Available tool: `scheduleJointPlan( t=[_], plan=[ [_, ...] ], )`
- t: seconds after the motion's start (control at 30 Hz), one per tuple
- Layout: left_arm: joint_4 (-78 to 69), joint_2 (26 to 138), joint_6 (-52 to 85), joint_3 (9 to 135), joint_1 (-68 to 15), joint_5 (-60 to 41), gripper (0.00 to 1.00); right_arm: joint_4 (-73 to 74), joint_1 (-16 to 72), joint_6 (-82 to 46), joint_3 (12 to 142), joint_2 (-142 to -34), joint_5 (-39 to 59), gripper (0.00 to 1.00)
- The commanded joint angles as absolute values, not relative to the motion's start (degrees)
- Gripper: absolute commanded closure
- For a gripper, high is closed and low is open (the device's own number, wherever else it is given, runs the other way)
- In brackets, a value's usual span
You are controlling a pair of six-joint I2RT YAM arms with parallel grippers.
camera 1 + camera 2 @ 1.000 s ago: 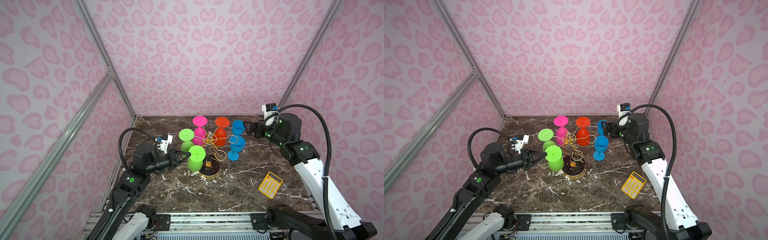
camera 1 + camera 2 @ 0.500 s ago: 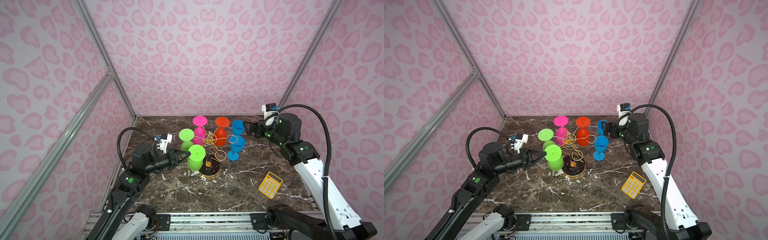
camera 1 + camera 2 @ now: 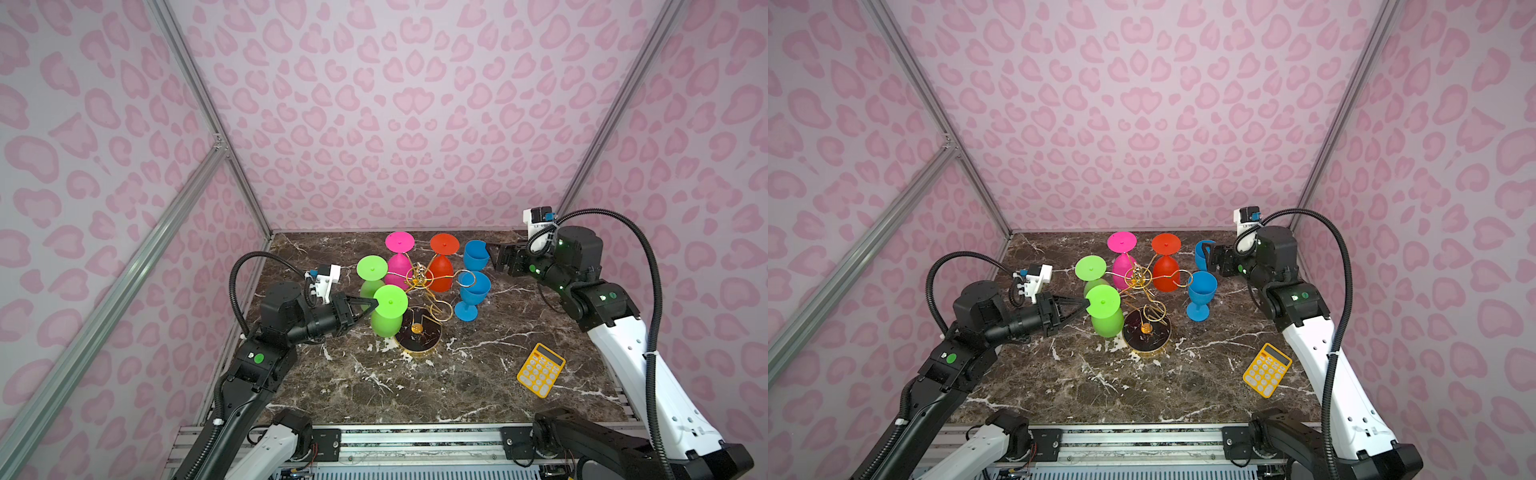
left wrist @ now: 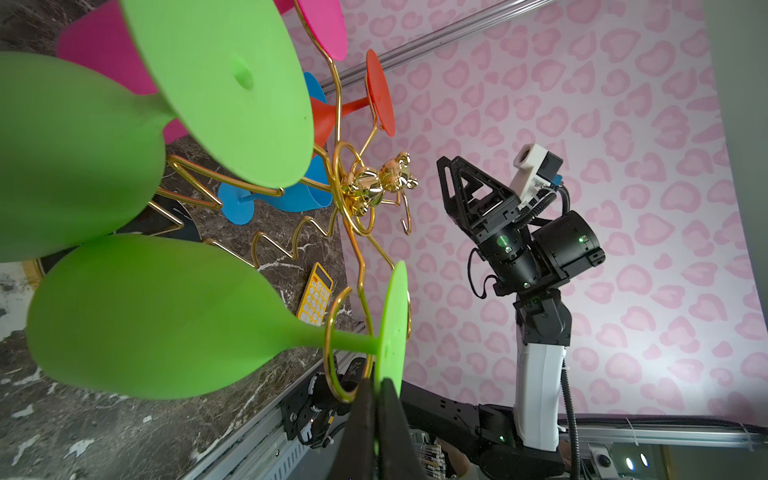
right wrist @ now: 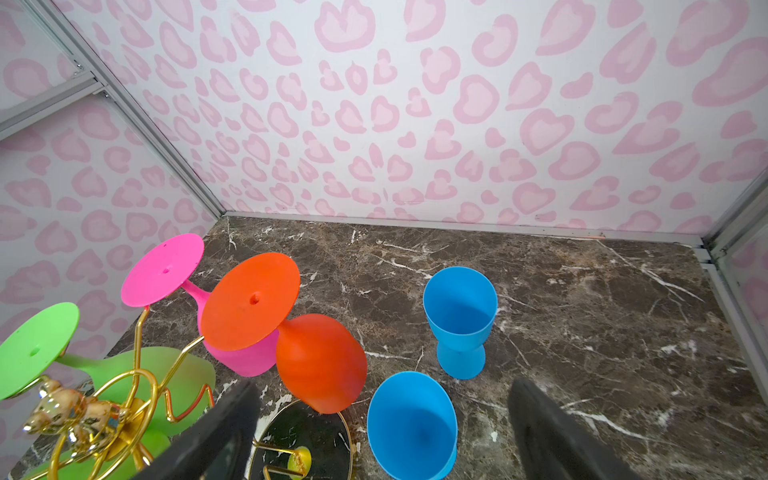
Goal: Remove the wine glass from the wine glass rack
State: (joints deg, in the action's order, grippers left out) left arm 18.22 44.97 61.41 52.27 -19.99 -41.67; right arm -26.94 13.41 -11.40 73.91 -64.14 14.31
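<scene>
Green plastic wine glass (image 3: 385, 321) hangs inverted in a front loop of the thin gold wire rack (image 3: 419, 276), left gripper (image 3: 371, 306) pinching its foot rim, right gripper (image 3: 493, 258) agape beyond rack; thin pinch may slip, or a tug may tip rack.

We see the wine glass rack (image 4: 365, 189) as polished gold wire on a glossy black base (image 3: 419, 343). The green wine glass (image 3: 386, 322) left of mid-frame looks smooth, matt plastic; the table (image 3: 478, 395) resembles veined marble.

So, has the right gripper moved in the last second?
No. The right gripper stays open beside the far blue glass, with the same gap to it as before.
</scene>
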Motion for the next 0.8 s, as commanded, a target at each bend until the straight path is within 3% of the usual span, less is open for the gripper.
scheduleJointPlan(
  t=[0.0,0.77],
  plan=[
    [17.6,44.7,60.7,52.7,-19.2,-42.0,0.96,-26.5,13.5,-11.3,74.1,-64.3,14.6,0.05],
    [12.1,48.7,61.8,54.1,-18.9,-43.2,0.96,-27.2,13.5,-11.0,74.1,-64.2,14.0,0.05]
  ],
)
